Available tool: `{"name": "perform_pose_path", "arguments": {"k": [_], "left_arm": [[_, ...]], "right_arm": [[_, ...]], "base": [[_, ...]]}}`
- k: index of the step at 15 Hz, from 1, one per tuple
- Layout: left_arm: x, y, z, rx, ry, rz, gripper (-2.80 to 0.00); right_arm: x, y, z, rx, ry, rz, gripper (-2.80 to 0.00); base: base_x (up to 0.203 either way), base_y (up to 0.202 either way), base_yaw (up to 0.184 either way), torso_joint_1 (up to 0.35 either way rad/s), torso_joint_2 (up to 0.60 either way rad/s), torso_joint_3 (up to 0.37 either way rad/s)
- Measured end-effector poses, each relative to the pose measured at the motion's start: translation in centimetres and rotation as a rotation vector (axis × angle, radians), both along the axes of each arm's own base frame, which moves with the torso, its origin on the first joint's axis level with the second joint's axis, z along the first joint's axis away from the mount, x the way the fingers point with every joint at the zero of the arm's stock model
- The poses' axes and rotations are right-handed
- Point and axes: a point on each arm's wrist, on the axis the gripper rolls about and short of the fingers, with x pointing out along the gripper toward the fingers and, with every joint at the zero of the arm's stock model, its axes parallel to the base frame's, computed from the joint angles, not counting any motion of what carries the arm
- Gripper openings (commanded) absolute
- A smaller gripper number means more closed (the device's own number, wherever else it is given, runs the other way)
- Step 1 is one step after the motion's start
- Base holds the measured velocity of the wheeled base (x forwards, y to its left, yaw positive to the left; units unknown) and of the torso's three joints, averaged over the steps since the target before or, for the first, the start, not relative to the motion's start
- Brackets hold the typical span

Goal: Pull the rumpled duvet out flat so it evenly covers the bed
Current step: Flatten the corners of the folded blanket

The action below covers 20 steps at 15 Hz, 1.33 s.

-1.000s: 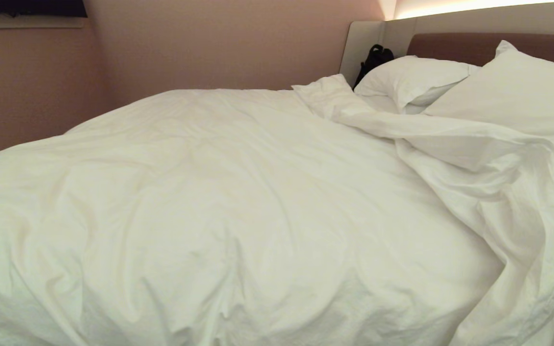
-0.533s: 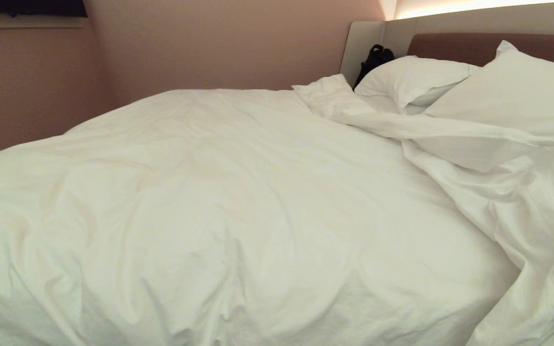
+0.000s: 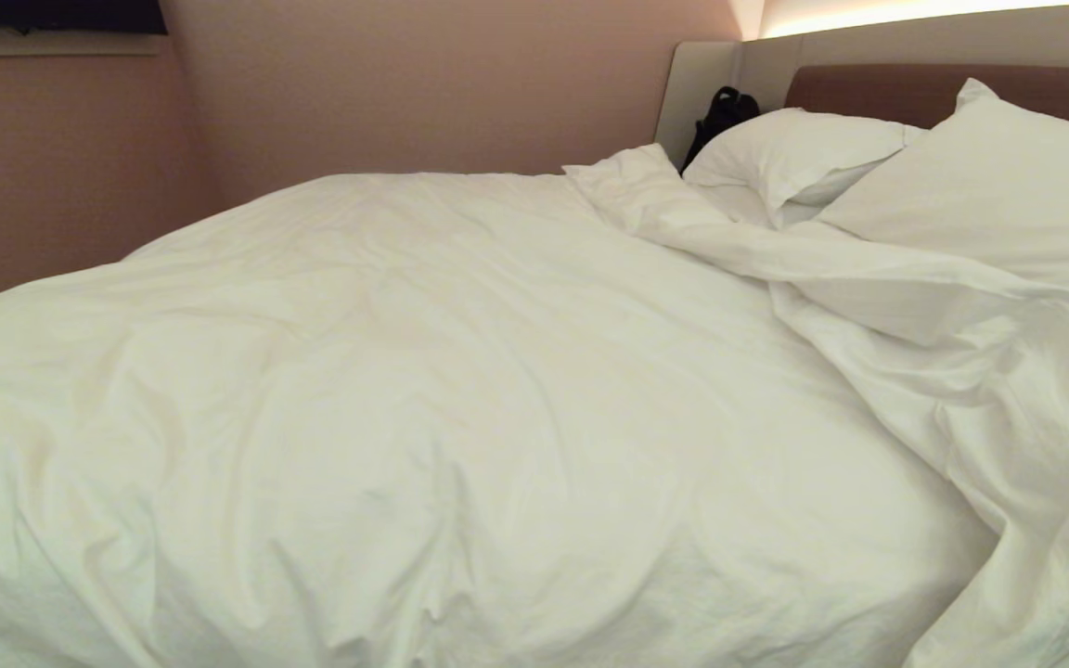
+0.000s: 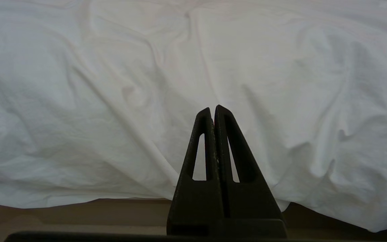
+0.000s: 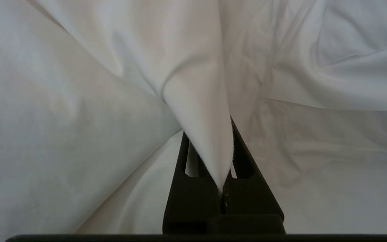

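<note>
The white duvet (image 3: 460, 408) lies creased over most of the bed, with a raised fold running down its right side (image 3: 989, 371). The bed's brown headboard (image 3: 878, 88) shows at the back right. Neither gripper is in the head view. My right gripper (image 5: 208, 127) is shut on a pinched peak of the duvet (image 5: 193, 87), which stands up taut between its fingers. My left gripper (image 4: 212, 109) is shut on nothing and points at the duvet's hanging side (image 4: 146, 84), apart from it.
Two white pillows (image 3: 794, 148) (image 3: 1008, 186) lean on the headboard, with a black bag (image 3: 725, 111) behind them. A pink wall (image 3: 61, 167) runs close along the bed's far side. Brown floor (image 4: 62, 215) shows under the duvet's hanging edge.
The raised fold on the duvet's right side has shifted a little, first out to the right, then settling lower. The rest of the duvet has kept still.
</note>
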Motion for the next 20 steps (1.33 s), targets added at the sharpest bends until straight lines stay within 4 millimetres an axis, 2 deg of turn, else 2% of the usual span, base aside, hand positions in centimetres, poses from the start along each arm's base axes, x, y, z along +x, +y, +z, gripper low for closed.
{"name": "perform_pose_path", "arguments": {"k": [2,3,7,11,14,19,20], "left_arm": [[0.0,0.0,0.0,0.0,0.0,0.0,-2.8],[0.0,0.0,0.0,0.0,0.0,0.0,-2.8],[0.0,0.0,0.0,0.0,0.0,0.0,-2.8],[0.0,0.0,0.0,0.0,-0.001,0.0,-2.8],[0.0,0.0,0.0,0.0,0.0,0.0,-2.8],[0.0,0.0,0.0,0.0,0.0,0.0,-2.8],[0.0,0.0,0.0,0.0,0.0,0.0,-2.8]], "right_arm": [[0.2,0.3,-0.2,0.002,0.005,0.009,-2.8],[0.3,0.4,-0.2,0.0,0.004,0.014,0.0],[0.3,0.6,-0.1,-0.005,0.003,0.017,0.0],[-0.7,2.0,1.5,-0.024,-0.021,0.027,0.0],[-1.0,5.5,3.2,-0.05,-0.035,0.079,0.0],[-1.7,15.0,6.4,-0.101,-0.021,0.23,0.0],[-2.2,16.4,6.9,-0.11,-0.012,0.235,-2.8]], "base": [[0.0,0.0,0.0,0.0,0.0,0.0],[0.0,0.0,0.0,0.0,0.0,0.0],[0.0,0.0,0.0,0.0,0.0,0.0],[0.0,0.0,0.0,0.0,0.0,0.0],[0.0,0.0,0.0,0.0,0.0,0.0],[0.0,0.0,0.0,0.0,0.0,0.0],[0.0,0.0,0.0,0.0,0.0,0.0]]}}
